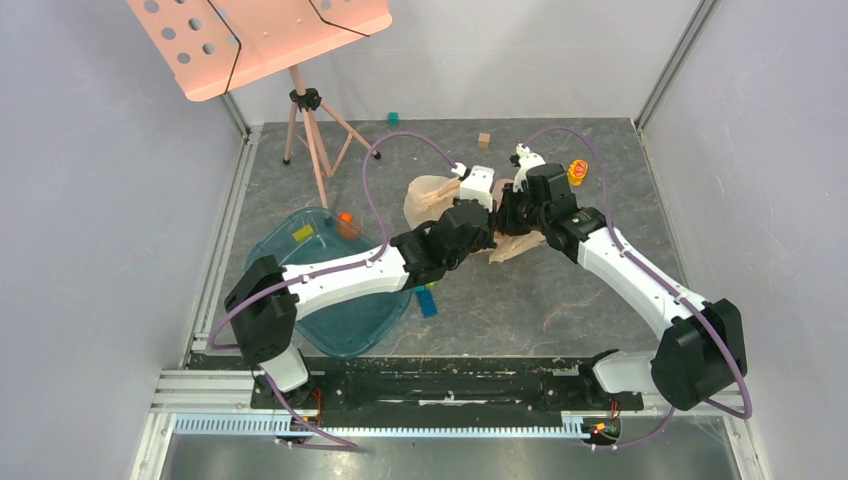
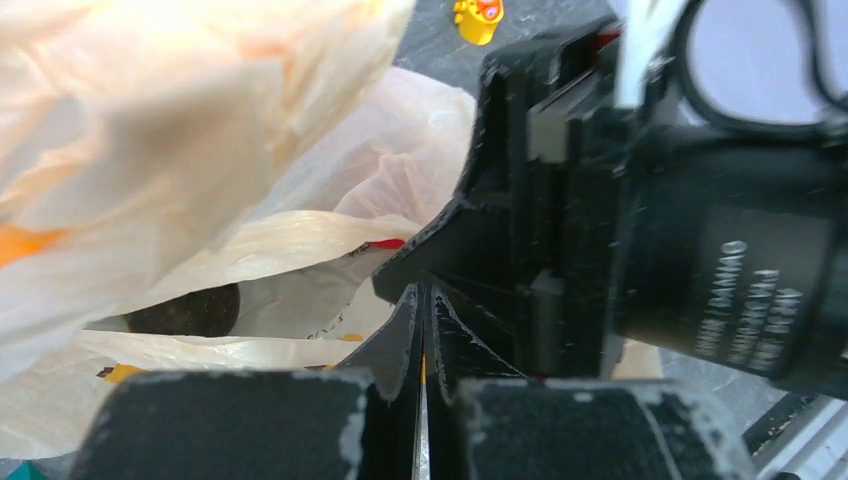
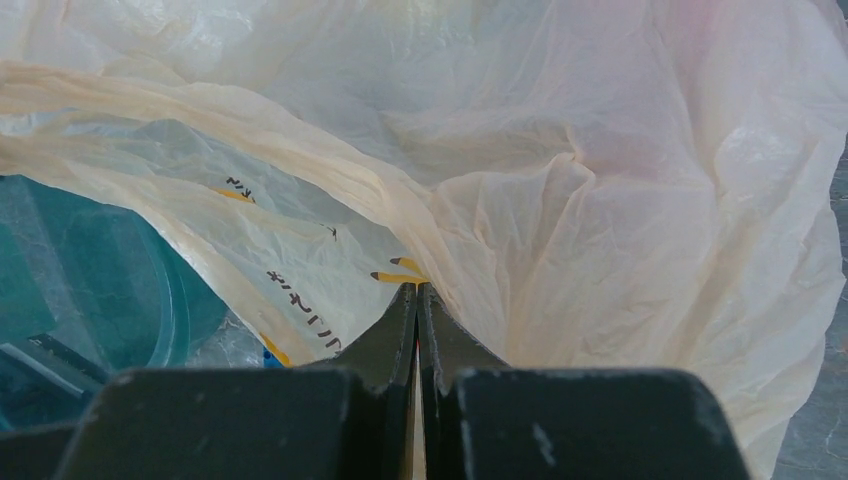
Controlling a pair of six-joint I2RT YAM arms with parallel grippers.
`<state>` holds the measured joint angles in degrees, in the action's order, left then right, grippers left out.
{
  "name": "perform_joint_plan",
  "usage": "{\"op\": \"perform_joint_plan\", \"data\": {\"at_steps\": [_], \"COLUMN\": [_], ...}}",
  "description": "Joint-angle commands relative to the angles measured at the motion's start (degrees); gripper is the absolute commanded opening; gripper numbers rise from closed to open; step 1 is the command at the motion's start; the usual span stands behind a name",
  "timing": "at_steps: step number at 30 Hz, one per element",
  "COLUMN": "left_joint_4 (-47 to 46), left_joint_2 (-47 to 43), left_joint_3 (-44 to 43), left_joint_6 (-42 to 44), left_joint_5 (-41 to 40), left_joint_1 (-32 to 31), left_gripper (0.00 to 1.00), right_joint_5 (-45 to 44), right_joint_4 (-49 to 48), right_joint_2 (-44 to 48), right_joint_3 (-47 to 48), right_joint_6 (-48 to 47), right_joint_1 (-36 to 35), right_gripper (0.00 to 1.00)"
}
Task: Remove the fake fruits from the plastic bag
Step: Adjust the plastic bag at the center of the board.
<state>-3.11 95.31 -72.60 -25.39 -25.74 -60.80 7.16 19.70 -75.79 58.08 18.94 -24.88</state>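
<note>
Both arms are bunched up over the plastic bag (image 1: pixel 432 195), which sits crumpled about mid-worktop (image 1: pixel 560 300), a bit toward 12 o'clock. The right claw (image 3: pixel 417 292) is pinched completely closed, and its tips are right on a rolled fold of the bag's rim, so it looks like it has hold of the plastic. Through the film at 9 o'clock in that wrist view you can make out the teal tray (image 3: pixel 100 290).

The left claw (image 2: pixel 420 295) is squeezed closed too, with its tips almost up against the black body of the right one. I honestly can't tell if it's got any plastic caught between them.

The fruit looks like it's inside the bag. From the left wrist there's a dark roundish lump (image 2: pixel 190 310) under the folds at about 8 o'clock from the tips, probably the grapes. There's also a red sliver (image 2: pixel 386 243) peeking out at 11 o'clock, too little to say what it is.

A small yellow toy (image 1: pixel 577 172) sits at 2 o'clock from the bag, clear of it.
</note>
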Motion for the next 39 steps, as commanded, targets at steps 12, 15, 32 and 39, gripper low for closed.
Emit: {"op": "perform_joint_plan", "data": {"at_steps": [12,15,32,39], "left_joint_4": [-3.94,-4.01,-4.84,-5.05], "left_joint_2": [4.58,4.38,1.62,-0.39], "left_joint_3": [6.08,7.49,13.66,15.61], "left_joint_6": [0.78,0.65,0.29,0.25], "left_joint_5": [-2.14,-2.56,-5.66,-7.13], "left_joint_1": [1.12,1.46,2.92,3.57], "left_gripper": [0.02,0.02,0.02,0.02], "right_joint_5": [-8.23,-11.53,-27.14,-26.49], "right_joint_4": [-0.09,0.8,3.24,0.88], "right_joint_2": [-1.44,-1.99,-1.84,2.03], "right_joint_3": [1.71,2.03,7.59,7.1], "right_joint_6": [-1.91,-2.59,-6.89,-6.97], "right_joint_1": [0.52,0.54,0.56,0.63], "right_gripper": [0.0,0.0,0.0,0.0]}}
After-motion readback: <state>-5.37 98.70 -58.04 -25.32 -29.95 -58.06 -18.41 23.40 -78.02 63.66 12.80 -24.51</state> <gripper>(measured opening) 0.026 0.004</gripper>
